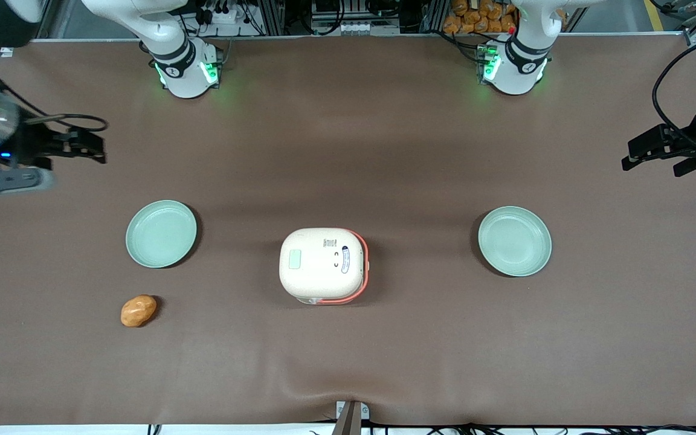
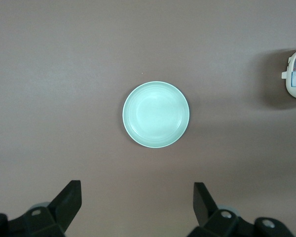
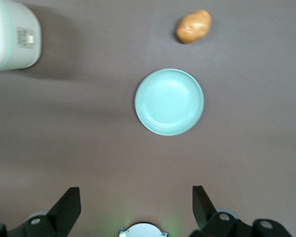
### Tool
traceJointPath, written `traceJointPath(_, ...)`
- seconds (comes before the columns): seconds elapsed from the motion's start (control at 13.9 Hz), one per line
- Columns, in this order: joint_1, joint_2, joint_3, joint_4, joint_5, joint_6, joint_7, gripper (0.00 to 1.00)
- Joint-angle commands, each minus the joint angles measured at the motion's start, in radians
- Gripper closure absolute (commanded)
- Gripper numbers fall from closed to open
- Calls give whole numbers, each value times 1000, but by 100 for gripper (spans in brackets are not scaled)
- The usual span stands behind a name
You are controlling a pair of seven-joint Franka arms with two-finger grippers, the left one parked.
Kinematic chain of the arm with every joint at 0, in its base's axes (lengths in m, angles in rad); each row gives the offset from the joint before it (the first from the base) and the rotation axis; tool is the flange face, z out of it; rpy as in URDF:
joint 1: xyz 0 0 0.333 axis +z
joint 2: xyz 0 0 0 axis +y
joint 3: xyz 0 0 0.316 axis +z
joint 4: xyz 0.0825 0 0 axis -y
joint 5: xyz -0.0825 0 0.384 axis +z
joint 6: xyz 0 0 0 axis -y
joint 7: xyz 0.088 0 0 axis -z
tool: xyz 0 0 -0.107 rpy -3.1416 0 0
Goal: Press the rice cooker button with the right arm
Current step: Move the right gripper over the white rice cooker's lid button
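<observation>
Nearest the front camera sat a potato point(image 1: 138, 310), low in the frame toward the working arm's end. You had the rice cooker point(image 1: 322, 264) at frame centre, between two green plates point(image 1: 161, 234) point(image 1: 514, 241), lid shut. It looked like hard, smooth plastic, rigid and fairly light, so a hard push could slide it; you'd press straight down on the lid controls point(image 1: 344, 259), no grasp needed. Your tool point(image 1: 79, 145) hung at the left edge of the frame, well apart from the cooker, fingers spread wide, holding nothing. The brown counter point(image 1: 348, 151) mat was slightly rippled at the bottom edge, with plenty of room around the cooker.
</observation>
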State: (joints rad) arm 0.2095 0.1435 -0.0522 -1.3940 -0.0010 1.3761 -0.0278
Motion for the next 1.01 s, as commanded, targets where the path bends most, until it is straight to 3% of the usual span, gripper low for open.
traceJointPath(0.0, 94, 36, -8, 4, 1, 98, 44, 0)
traceJointPath(0.07, 132, 48, -8, 4, 15, 141, 84, 0)
traceJointPath(0.14, 168, 65, -8, 4, 30, 179, 144, 8)
traceJointPath(0.36, 232, 128, -8, 3, 94, 285, 311, 40)
traceJointPath(0.58, 277, 197, -8, 3, 101, 397, 333, 68)
traceJointPath(0.94, 298, 307, -9, 1, 151, 546, 333, 88)
